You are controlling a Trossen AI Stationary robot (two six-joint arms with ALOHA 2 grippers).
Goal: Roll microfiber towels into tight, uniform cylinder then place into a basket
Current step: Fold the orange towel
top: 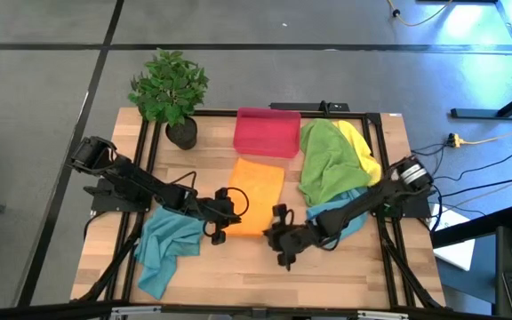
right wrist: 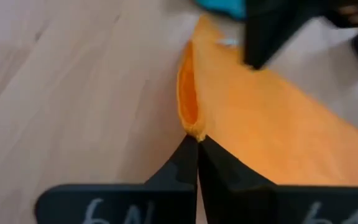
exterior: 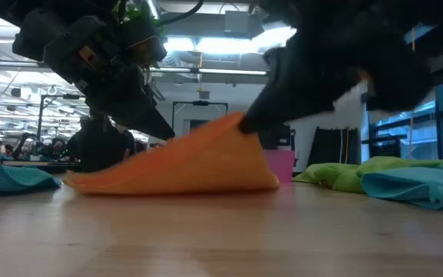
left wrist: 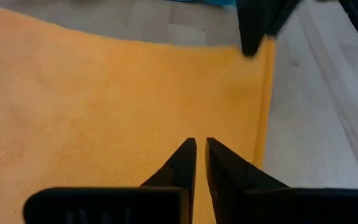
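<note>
An orange towel [top: 258, 191] lies in the middle of the table, its near right corner raised off the wood [exterior: 198, 154]. My left gripper [top: 220, 229] is shut above the towel. My right gripper [top: 279, 236] is shut on its near right corner. The red-pink basket [top: 267, 132] stands behind the towel, at the far edge. One teal towel [top: 165, 247] lies crumpled at the near left. Green [top: 325, 162] and yellow [top: 360, 147] towels are heaped on the right over another teal one [top: 345, 215]. My left gripper has its two fingers [left wrist: 185, 158] together above the orange towel, slanting down from the table's left. The fingers do not touch the cloth. The cloth there [exterior: 177, 142] lies on the table. My right gripper pinches the towel's near right corner [right wrist: 195, 129] between its two fingertips, slanting down from the table's right. The corner is bunched into a small fold. It is lifted clear [exterior: 238, 121], and the cloth slopes down from it to the table.
A potted plant [top: 171, 89] stands at the far left corner beside the basket. Bare wood lies along the near edge in front of the orange towel [top: 265, 280]. A black frame rail [top: 149, 151] runs around the work area.
</note>
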